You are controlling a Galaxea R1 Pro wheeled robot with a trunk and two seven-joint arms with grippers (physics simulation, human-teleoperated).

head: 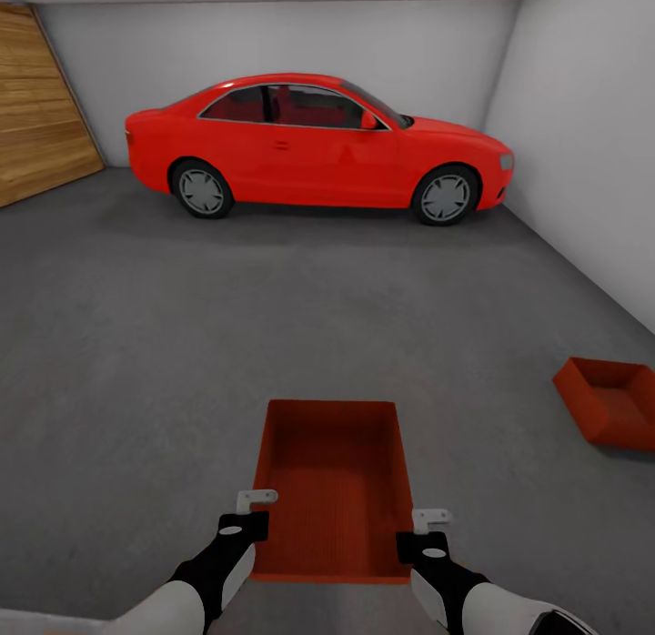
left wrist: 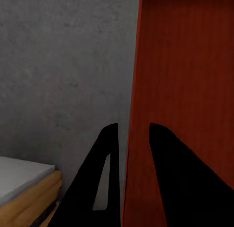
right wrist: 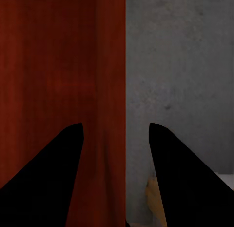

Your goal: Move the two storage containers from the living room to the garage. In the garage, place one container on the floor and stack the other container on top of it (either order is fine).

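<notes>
the garage floor (head: 273, 326) spreads grey, a red car (head: 314, 144) parked at twelve o'clock and an orange wooden door (head: 41, 98) at ten. the held container (head: 332, 489) hangs at six o'clock between both arms; the second container (head: 614, 403) rests tilted on the concrete at three to four o'clock, well apart. the left gripper (head: 247, 515) and right gripper (head: 426, 533) each straddle a long side wall, jaws narrowly parted around the thin rim. it looks light, rigid and smooth, so likely slippery; pinching both long walls midway keeps it level.
</notes>
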